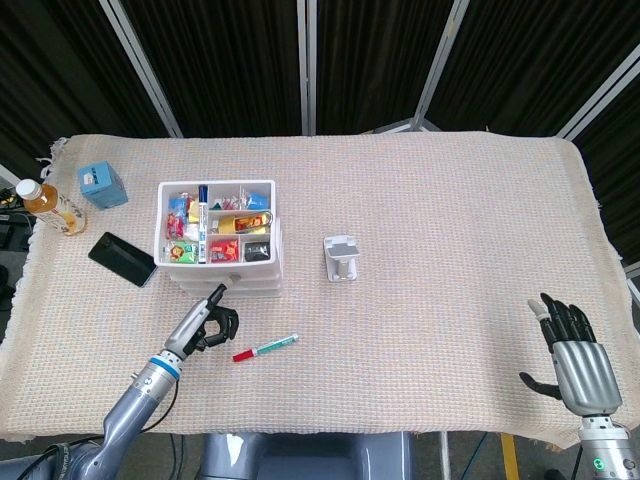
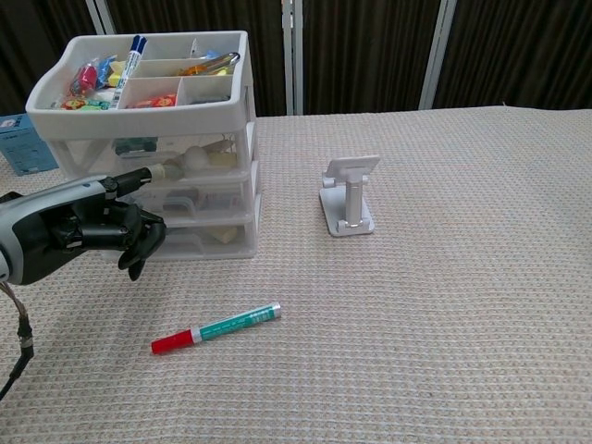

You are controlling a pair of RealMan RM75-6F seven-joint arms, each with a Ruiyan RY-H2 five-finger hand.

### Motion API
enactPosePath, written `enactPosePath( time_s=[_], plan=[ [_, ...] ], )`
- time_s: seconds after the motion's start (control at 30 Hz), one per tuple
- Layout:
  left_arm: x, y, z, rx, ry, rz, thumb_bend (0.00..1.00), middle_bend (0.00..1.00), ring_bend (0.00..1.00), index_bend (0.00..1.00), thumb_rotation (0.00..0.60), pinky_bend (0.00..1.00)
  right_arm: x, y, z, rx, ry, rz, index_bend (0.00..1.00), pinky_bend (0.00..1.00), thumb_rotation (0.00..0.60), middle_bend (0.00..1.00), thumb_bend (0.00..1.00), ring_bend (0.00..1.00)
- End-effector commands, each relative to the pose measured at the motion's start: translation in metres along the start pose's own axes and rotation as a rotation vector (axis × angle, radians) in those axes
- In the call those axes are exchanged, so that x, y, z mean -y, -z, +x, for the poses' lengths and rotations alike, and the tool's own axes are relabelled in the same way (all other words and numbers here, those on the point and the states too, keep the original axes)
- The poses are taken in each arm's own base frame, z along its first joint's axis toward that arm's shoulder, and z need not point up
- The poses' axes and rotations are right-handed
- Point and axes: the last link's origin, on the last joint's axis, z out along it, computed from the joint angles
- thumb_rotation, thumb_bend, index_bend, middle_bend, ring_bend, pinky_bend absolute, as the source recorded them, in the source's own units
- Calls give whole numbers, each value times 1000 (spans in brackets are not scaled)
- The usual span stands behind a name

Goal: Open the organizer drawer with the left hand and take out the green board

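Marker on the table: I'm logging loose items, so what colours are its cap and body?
The marker has a red cap and a green body, clearest in the chest view.

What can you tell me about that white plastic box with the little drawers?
The organizer is a white plastic unit with see-through drawers stacked under an open top tray, divided into compartments holding colourful small items and a blue-capped marker. The drawers look closed. It stands upright on the woven cloth, left of centre. The left hand points one finger at a drawer front; whether it touches is unclear.
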Motion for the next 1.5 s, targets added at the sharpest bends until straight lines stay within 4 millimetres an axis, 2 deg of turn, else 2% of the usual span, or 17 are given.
enactPosePath(
  time_s=[0.03, 0.33, 0.97, 1.33, 1.5],
  plan=[
    [1, 0, -1, 5, -3, -1, 1000, 706, 727, 0, 600, 604, 1, 0, -1, 4, 0, 2, 95, 0, 600, 0, 15, 0],
    [2, 2, -1, 15, -5, -8, 1000, 706, 727, 24, 600, 604, 1, 0, -2, 8, -1, 2, 96, 0, 600, 0, 15, 0],
    [8, 19, -2, 32, 1, -34, 1000, 706, 727, 60, 600, 604, 6, -2, -4, 16, 2, 19, 95, 0, 600, 0, 15, 0],
    [15, 44, 2, 38, -8, -53, 1000, 706, 727, 52, 600, 604, 8, -2, -4, 16, 0, 24, 95, 0, 600, 0, 15, 0],
    [17, 55, 6, 11, -18, -90, 1000, 706, 727, 1, 600, 604, 9, -2, -4, 14, 2, 25, 96, 0, 600, 0, 15, 0]
  ],
)
